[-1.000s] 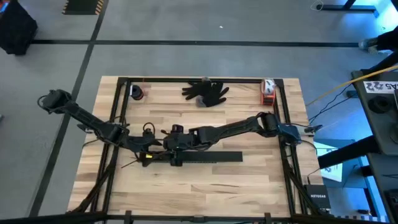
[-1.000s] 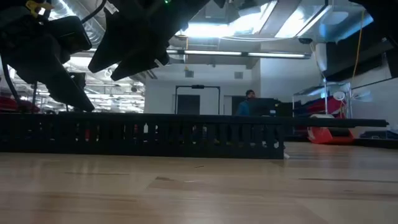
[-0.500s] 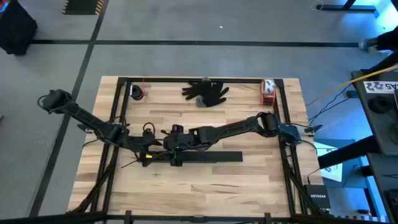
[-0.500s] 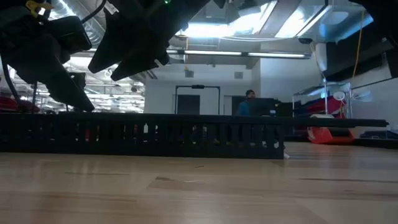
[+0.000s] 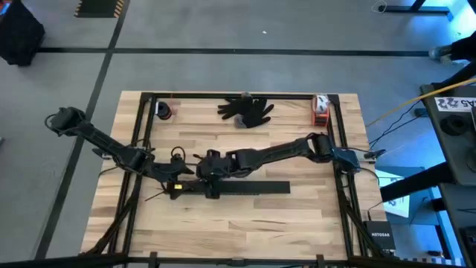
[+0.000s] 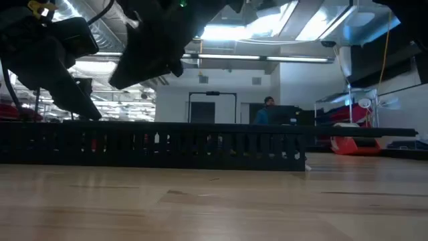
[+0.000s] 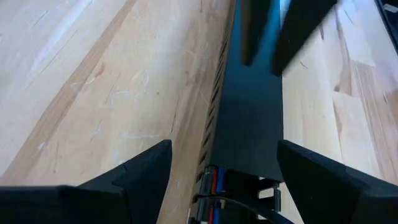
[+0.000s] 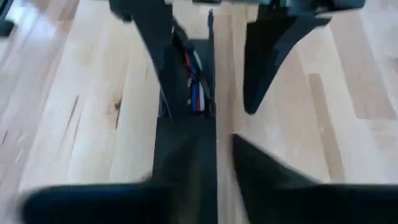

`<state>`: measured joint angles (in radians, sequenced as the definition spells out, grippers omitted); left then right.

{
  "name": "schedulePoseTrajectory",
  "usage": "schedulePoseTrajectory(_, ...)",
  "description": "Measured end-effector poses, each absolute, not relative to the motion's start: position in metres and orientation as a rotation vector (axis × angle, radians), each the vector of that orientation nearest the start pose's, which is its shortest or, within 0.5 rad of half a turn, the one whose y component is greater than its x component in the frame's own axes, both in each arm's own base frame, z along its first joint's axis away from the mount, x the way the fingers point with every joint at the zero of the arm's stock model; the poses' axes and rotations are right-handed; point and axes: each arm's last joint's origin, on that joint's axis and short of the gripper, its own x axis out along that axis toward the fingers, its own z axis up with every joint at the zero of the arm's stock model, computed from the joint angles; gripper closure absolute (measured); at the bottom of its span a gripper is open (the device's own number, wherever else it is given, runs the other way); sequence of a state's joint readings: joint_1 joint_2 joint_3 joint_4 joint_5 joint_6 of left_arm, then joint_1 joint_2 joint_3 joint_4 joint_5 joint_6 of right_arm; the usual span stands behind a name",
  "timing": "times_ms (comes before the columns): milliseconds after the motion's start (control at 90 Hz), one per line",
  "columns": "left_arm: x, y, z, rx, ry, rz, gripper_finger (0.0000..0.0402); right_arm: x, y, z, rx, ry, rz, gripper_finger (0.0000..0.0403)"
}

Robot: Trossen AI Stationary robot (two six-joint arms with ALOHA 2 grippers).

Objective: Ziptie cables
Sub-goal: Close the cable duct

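The pale wooden table (image 5: 297,216) carries a long black slotted bar (image 5: 253,187) lying flat under both grippers, the left gripper (image 5: 178,186) at its near end and the right gripper (image 5: 212,173) just beside it. Far beyond them, along the back edge, lie black gloves (image 5: 247,109), a small dark round object (image 5: 163,111) and an orange-and-white item (image 5: 320,109).

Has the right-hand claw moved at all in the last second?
Yes, a little. In the low view the right gripper has shifted rightward against the long black slotted bar, which stayed put. The left gripper looks unmoved.
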<state>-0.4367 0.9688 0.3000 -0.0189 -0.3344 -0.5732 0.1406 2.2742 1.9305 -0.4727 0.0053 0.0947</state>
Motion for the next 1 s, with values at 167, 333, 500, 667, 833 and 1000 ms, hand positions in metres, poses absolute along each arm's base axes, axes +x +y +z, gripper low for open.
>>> schedulePoseTrajectory(167,0.1611,-0.0648,0.1559,-0.294,0.64,0.086,0.0119,0.5031,0.0688,0.2087,0.033,0.819,0.082,0.0392)
schedulePoseTrajectory(333,0.1611,-0.0648,0.1559,-0.294,0.64,0.086,0.0119,0.503,0.0688,0.2089,0.033,0.819,0.083,0.0398)
schedulePoseTrajectory(500,0.1611,-0.0648,0.1559,-0.291,0.64,0.085,0.0119,0.503,0.069,0.2089,0.033,0.819,0.083,0.0401)
schedulePoseTrajectory(667,0.1612,-0.0645,0.1559,-0.288,0.636,0.094,0.0119,0.5029,0.069,0.2087,0.032,0.821,0.082,0.0402)
schedulePoseTrajectory(833,0.1612,-0.0645,0.1559,-0.287,0.636,0.094,0.0119,0.5029,0.0688,0.2087,0.029,0.82,0.076,0.0402)
schedulePoseTrajectory(1000,0.1612,-0.0645,0.1559,-0.287,0.636,0.094,0.0119,0.5026,0.0692,0.2085,0.03,0.824,0.078,0.0403)
